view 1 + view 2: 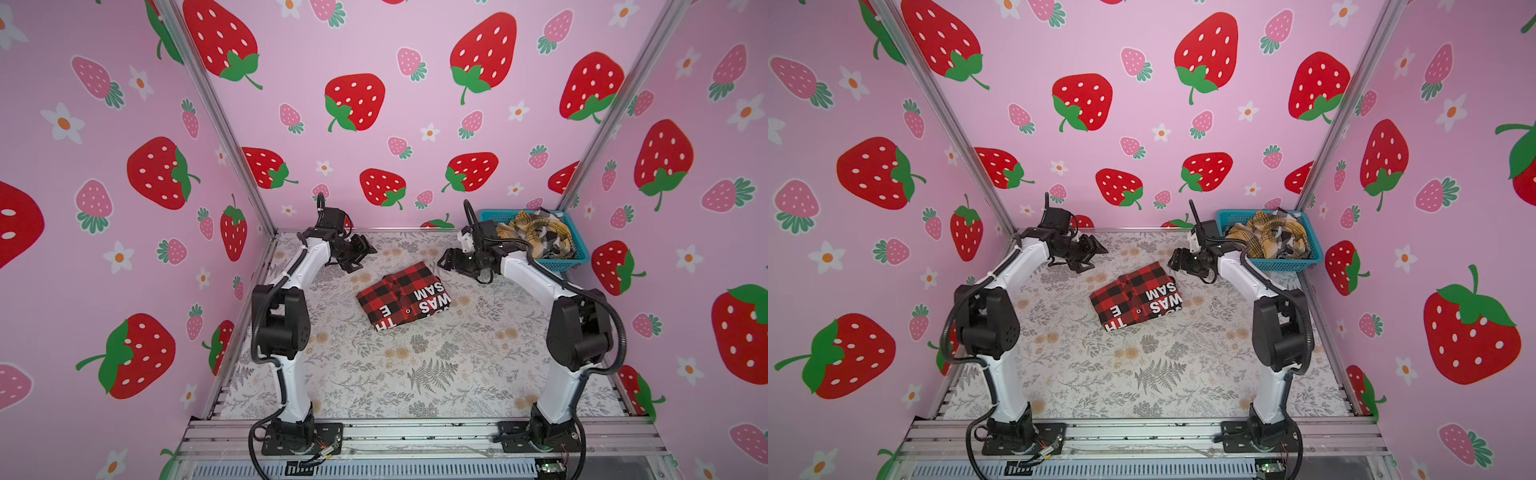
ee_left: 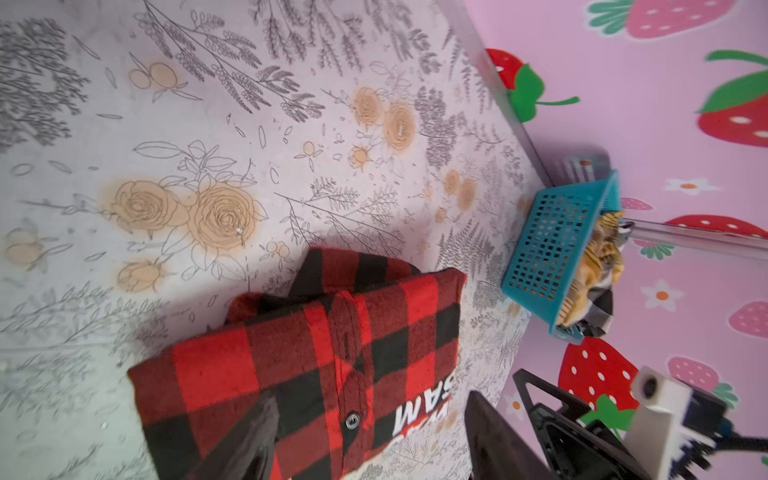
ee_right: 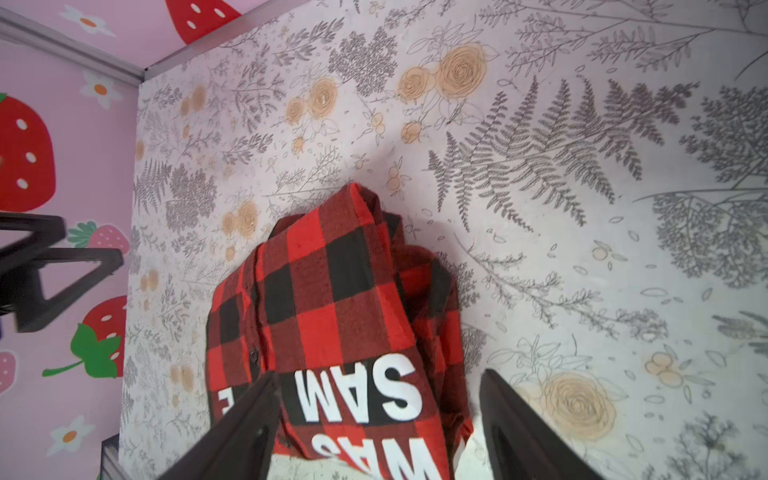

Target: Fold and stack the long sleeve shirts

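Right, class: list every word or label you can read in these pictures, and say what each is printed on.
"SAM": white letters on the red-and-black shirt.
"WAS": same shirt.
"TH": same shirt, at its edge.
"E": same shirt.
One more row at the fold is hidden; nothing else is readable.

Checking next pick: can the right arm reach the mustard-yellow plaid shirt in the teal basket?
Probably yes: the mustard-yellow plaid shirt lies uncovered in the teal plastic mesh basket beside the right end effector.
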